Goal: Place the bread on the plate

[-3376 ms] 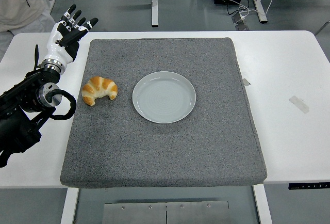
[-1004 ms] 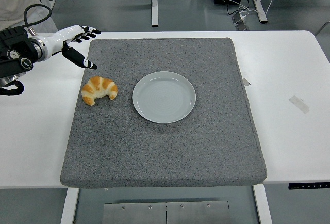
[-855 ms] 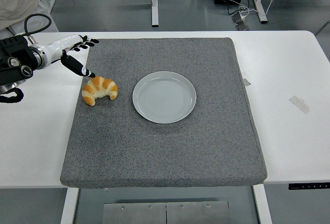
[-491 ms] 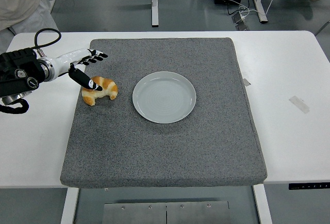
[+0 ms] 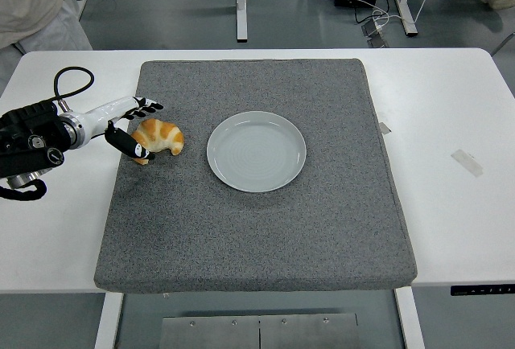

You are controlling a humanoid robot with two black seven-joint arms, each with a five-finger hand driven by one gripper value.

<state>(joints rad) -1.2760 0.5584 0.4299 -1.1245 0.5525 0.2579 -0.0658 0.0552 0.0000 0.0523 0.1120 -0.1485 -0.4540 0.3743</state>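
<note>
A golden croissant (image 5: 163,137) lies on the grey mat (image 5: 257,236), left of the round pale plate (image 5: 256,117), which has nothing on it. My left hand (image 5: 145,130) comes in from the left edge and sits at the croissant's left end. Its black-tipped fingers (image 5: 150,107) are spread behind the bread and the thumb (image 5: 133,147) lies in front of it. The hand brackets the croissant, and I see no firm hold on it. The bread rests flat on the mat. My right arm does not show.
White table (image 5: 451,100) surrounds the mat. A strip of tape (image 5: 467,162) lies on the right side and a small scrap (image 5: 385,128) by the mat's right edge. A person's beige garment (image 5: 32,3) shows at the top left.
My left hand swung down from pointing up at the far left, came forward along the mat's left edge, and now straddles the croissant's left end. Croissant and plate have not moved.
</note>
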